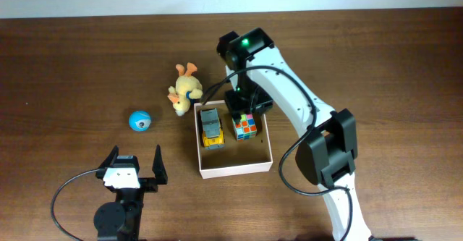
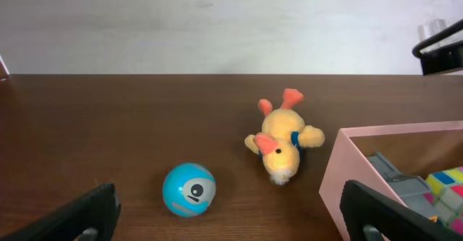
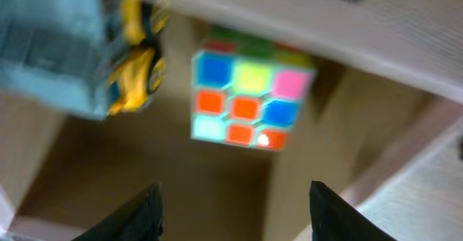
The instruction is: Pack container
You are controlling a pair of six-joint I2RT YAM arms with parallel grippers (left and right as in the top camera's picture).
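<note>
Right claw (image 3: pixel 231 210) partly open, empty, above cube (image 3: pixel 249 100) in container (image 1: pixel 235 171), left claw (image 1: pixel 136 153) spread wide, empty

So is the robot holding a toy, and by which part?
Nothing is held. The right arm's fingers are partly open above the color cube lying in the box. The left arm's fingers are open over the table.

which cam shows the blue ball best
Left wrist: the blue ball sits close, whole and unblocked, its eye marking clear. Overhead shows the blue ball only small, left of the plush duck. Right wrist misses it, looking into the container instead.
</note>
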